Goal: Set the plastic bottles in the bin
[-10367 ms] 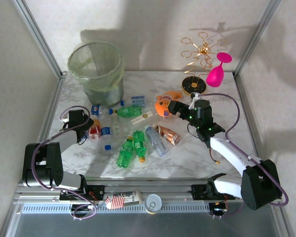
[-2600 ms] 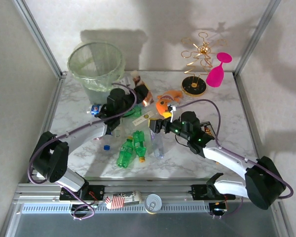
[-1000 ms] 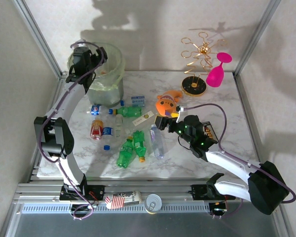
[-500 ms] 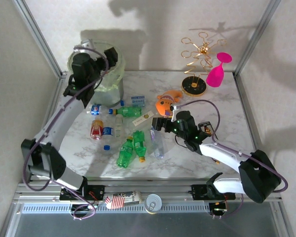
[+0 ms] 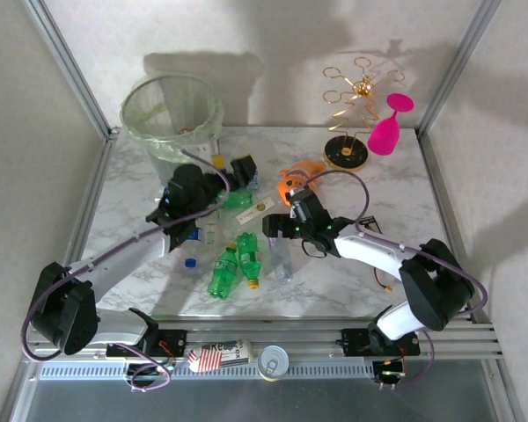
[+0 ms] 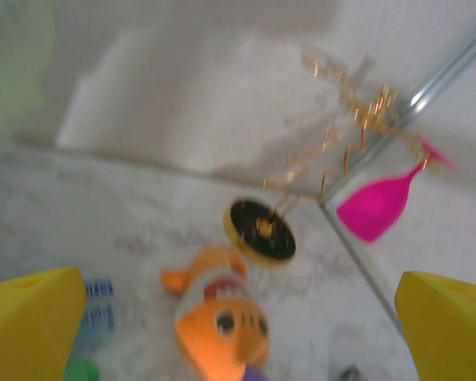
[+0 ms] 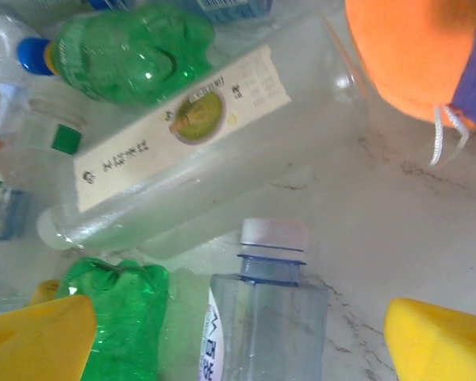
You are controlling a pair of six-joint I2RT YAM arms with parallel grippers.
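Handling characteristics: the plastic bottles (image 5: 223,274) look empty, so expect them to be light, thin-walled and easily dented. The smooth round bodies are likely to roll or squirt out of a hard pinch. The recommended hold is across the middle of the body, on or just below the label, with the fingers square to the long axis. The neck and cap are stiffer but narrow.

Location: the bottles lie scattered on the marble table (image 5: 405,202) at centre-left of the top view. They are below and to the right of the bin (image 5: 172,123), which stands in the upper left. None is held.

Right gripper (image 7: 236,341): the fingers are spread wide, with yellow tips at the lower left and lower right corners of the wrist view. A clear bottle (image 7: 270,317) with a pale cap lies between them at lower centre, cap pointing up the frame, apart from both tips. A crushed green bottle (image 7: 123,317) lies just beside it on the left, nearer the left-hand tip, so a closure here may catch both. A long clear bottle with a cream label (image 7: 182,151) lies diagonally above. The orange fish toy (image 7: 404,55) occupies the upper right.

Left gripper (image 6: 238,317): the fingers are fully apart with nothing between them. In the top view it hangs above the bottles nearest the bin.
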